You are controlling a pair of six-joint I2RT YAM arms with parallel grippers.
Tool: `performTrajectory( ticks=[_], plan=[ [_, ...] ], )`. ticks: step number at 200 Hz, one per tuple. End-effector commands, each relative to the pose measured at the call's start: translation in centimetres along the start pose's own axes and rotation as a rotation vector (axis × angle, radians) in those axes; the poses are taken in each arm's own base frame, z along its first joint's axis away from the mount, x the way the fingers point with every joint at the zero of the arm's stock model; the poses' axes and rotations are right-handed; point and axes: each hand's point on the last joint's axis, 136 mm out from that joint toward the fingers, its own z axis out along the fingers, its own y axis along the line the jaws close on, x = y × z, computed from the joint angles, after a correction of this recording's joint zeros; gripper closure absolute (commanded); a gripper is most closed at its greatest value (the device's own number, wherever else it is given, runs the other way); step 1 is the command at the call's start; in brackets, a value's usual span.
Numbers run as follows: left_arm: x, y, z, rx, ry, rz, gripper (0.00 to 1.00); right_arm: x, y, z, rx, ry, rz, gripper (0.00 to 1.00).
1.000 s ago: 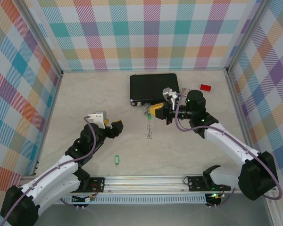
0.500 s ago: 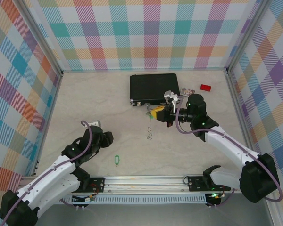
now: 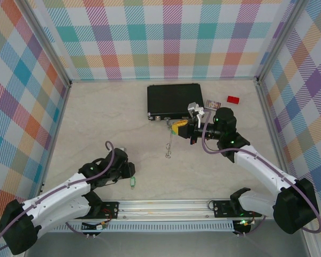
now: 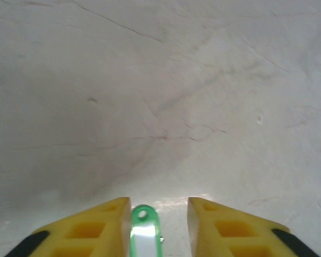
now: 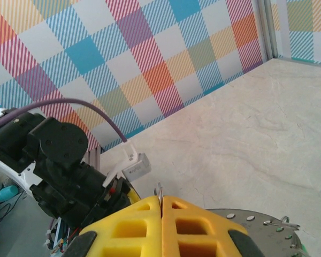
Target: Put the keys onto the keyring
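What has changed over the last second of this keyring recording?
The left gripper swung back toward the near edge, dropped over the loose green key and narrowed its jaws around it, not yet pinching. The right gripper stayed shut on the keyring beside the black case.

You see a bright-green key point(image 4: 144, 233), yellow fingers point(image 4: 91, 233), a grey keyring point(image 3: 170, 143), black case point(image 3: 174, 98), red block point(image 3: 233, 99), pastel plaid walls point(image 3: 166, 37).

Seen from above: a pale marbled table point(image 3: 96, 123). The left gripper point(image 3: 130, 174) sits low near the front edge, right beside a green key point(image 3: 132, 183). The right gripper point(image 3: 177, 127), just in front of a black case point(image 3: 174, 99), pinches the thin keyring point(image 3: 169, 152). A red block point(image 3: 233, 99) lies near the case.
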Motion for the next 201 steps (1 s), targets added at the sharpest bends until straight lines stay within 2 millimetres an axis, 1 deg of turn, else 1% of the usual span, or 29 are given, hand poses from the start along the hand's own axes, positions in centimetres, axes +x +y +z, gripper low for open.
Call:
performTrajectory(
  ticks=[1,11,24,52,84,103,134,168,187,201],
  plan=[
    [1.2,-1.4,0.8,0.072,0.037,-0.012,0.73,-0.8,0.4,-0.2,-0.013,-0.035,-0.035,1.0],
    [1.5,-1.3,1.1,0.06,0.046,-0.001,0.76,-0.8,0.4,-0.2,-0.013,-0.035,-0.034,1.0],
    [1.9,-1.4,1.3,0.046,0.067,0.016,0.78,-0.8,0.3,-0.2,-0.014,-0.037,-0.033,1.0],
    [3.1,-0.7,1.7,-0.009,0.122,0.037,0.81,-0.8,0.3,-0.2,-0.014,-0.036,-0.033,1.0],
    [4.4,0.3,2.0,-0.057,0.174,0.036,0.81,-0.6,0.3,-0.1,-0.014,-0.034,-0.028,1.0],
    [4.8,0.1,2.7,-0.048,0.184,0.025,0.81,-0.6,0.3,-0.1,-0.018,-0.033,-0.025,1.0],
    [4.0,-0.2,3.1,-0.056,0.156,0.016,0.81,-0.6,0.2,-0.1,-0.012,-0.032,-0.028,1.0],
    [2.2,-0.1,3.1,-0.088,0.065,-0.026,0.82,-0.5,0.1,-0.1,-0.014,-0.031,-0.021,1.0],
    [1.2,-0.6,3.2,-0.073,0.02,-0.04,0.83,-0.5,0.2,0.0,-0.018,-0.03,-0.019,1.0],
    [0.7,-0.7,3.4,-0.081,-0.001,-0.044,0.83,-0.4,0.1,0.0,-0.019,-0.03,-0.019,1.0]
  ],
)
